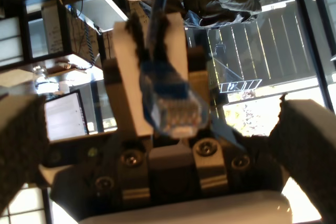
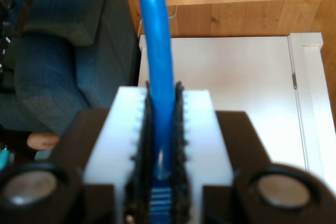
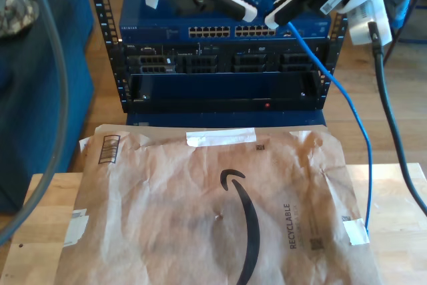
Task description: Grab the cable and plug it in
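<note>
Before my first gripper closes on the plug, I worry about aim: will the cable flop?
Likely floppy overall: the cable hangs in a loose curve below my second gripper. The short stub up to the plug probably stays straight enough. Light, I guess, being thin.

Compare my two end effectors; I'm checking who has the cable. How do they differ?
My first end effector is open and holds nothing; my second end effector is shut on the blue cable. In the exterior view the first is on the left, the second on the right. Both are raised near the rack.
</note>
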{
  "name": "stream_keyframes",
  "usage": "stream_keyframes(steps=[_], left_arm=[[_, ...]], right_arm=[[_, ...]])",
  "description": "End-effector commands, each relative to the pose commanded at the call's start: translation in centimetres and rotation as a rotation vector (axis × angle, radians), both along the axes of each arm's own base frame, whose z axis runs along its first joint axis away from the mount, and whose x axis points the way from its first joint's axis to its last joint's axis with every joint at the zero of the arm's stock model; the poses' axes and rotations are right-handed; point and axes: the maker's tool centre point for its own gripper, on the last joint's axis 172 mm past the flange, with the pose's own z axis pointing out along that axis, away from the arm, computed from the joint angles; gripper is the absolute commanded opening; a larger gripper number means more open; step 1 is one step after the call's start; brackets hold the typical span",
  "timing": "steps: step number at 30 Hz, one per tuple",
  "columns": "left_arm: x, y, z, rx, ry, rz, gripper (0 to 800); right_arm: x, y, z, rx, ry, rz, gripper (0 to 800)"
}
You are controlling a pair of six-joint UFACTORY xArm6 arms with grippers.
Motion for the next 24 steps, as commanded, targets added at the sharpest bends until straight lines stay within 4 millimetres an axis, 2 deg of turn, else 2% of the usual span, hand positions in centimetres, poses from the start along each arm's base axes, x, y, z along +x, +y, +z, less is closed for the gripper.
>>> stream_keyframes(steps=[6, 9, 11, 16, 17, 24], left_arm=[[-0.01, 0.11, -0.08, 0.0, 0.002, 0.0, 590], [-0.01, 0.11, -0.14, 0.0, 0.005, 0.0, 547], [0.03, 0.19, -0.18, 0.002, 0.004, 0.002, 440], [0.11, 0.24, -0.19, 0.0, 0.007, 0.006, 371], [0.11, 0.26, -0.23, 0.002, 0.007, 0.006, 328], [0.3, 0.59, -0.2, 0.0, -0.001, 0.009, 283]], right_arm=[[-0.06, 0.01, 0.1, 0.0, -0.001, 0.002, 8], [-0.06, 0.01, 0.1, 0.0, -0.001, 0.002, 8], [-0.02, 0.01, 0.12, 0.0, -0.002, 0.001, 8], [0.0, -0.05, 0.46, 0.001, -0.01, -0.001, 8], [0.02, -0.05, 0.67, 0.001, -0.014, -0.001, 8], [-0.01, -0.01, 0.82, 0.003, -0.016, 0.001, 8]])
